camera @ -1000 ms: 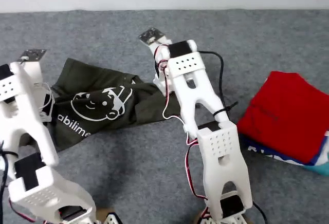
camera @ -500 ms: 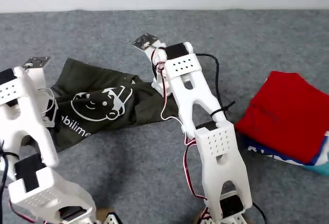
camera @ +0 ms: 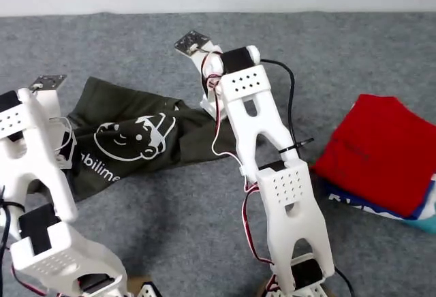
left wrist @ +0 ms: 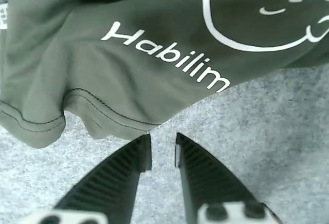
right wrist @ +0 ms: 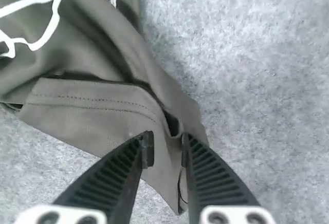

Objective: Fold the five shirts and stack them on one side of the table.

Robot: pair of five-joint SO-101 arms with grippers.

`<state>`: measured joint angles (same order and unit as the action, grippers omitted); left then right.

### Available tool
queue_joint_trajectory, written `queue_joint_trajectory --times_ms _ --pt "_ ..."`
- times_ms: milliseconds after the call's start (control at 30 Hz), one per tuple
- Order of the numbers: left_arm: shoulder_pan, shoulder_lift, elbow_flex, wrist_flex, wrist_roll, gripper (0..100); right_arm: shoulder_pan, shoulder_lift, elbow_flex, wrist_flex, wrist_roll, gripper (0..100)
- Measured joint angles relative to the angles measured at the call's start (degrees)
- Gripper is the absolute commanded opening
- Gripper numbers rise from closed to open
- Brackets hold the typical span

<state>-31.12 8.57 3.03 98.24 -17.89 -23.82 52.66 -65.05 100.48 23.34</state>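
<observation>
grey felt table (camera: pixel 170 229), olive shirt (camera: pixel 136 140) not yet folded

the shirt lies rumpled at one side, well apart from the folded stack (camera: pixel 381 154) topped in red. likely trouble: the right gripper (right wrist: pixel 165 149), jaws a narrow slit apart over the sleeve hem and holding nothing, may nip one layer and twist the cloth. the left gripper (left wrist: pixel 163 152), equally narrow and empty, hangs over bare felt just off the hem and could close on nothing. both arms stretch forward, wrists tipped down.
</observation>
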Motion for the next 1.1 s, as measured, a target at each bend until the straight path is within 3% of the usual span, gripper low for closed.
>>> queue_joint_trajectory --times_ms 533,700,1100 --pt "0.0 0.0 0.0 -0.26 0.0 9 -0.18 5.89 0.0 0.0 0.0 11.0" --pt "0.0 0.0 0.0 -0.26 0.0 9 -0.26 6.59 0.0 0.0 0.09 0.6" --pt "0.0 0.0 0.0 -0.35 0.0 9 2.02 2.64 -5.1 0.0 4.84 1.3"
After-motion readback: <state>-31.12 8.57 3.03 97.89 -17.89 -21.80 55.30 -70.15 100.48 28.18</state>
